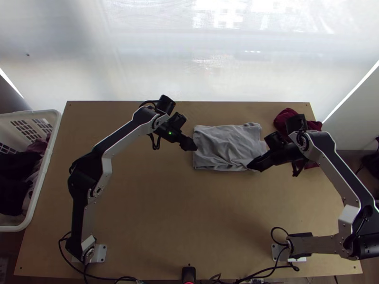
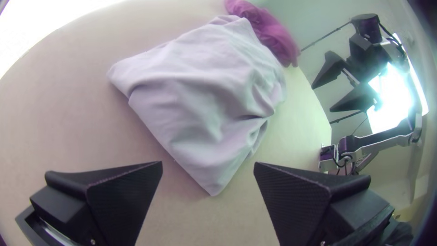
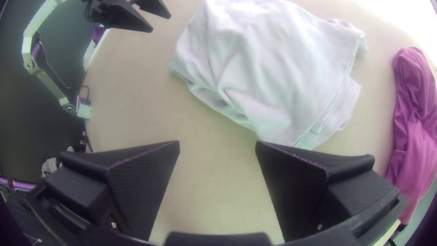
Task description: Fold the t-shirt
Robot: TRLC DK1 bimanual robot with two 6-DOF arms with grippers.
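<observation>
Well, the grey t-shirt (image 1: 227, 146) lies on the wooden worktop (image 1: 166, 213), right of the middle and a good deal closer to the far edge than to the near one. It's been folded into a rough rectangle, its long sides running along with the far edge. Creases wander all over it, the side facing the near edge is rumpled into small folds, and on the side towards the right edge I can see several layers stacked unevenly.

The left gripper (image 1: 193, 146) is at the shirt's left side, pointing in towards it. Its two black fingers (image 2: 123, 196) stand wide apart, with nothing held between them. Across from it, the right gripper (image 1: 252, 165) is at the shirt's corner nearest the worktop's near right corner. Its fingers (image 3: 141, 182) are spread wide too, and they have no cloth in their grasp.

Over by the far right corner, a dark red cloth (image 1: 284, 118) lies bunched up, partly hidden under the right arm (image 1: 350, 175). Along the left edge stands a white plastic basket (image 1: 45, 165) with dark clothes (image 1: 16, 189) heaped inside. A small black device (image 1: 188, 273) showing a red light sits at the middle of the near edge.
</observation>
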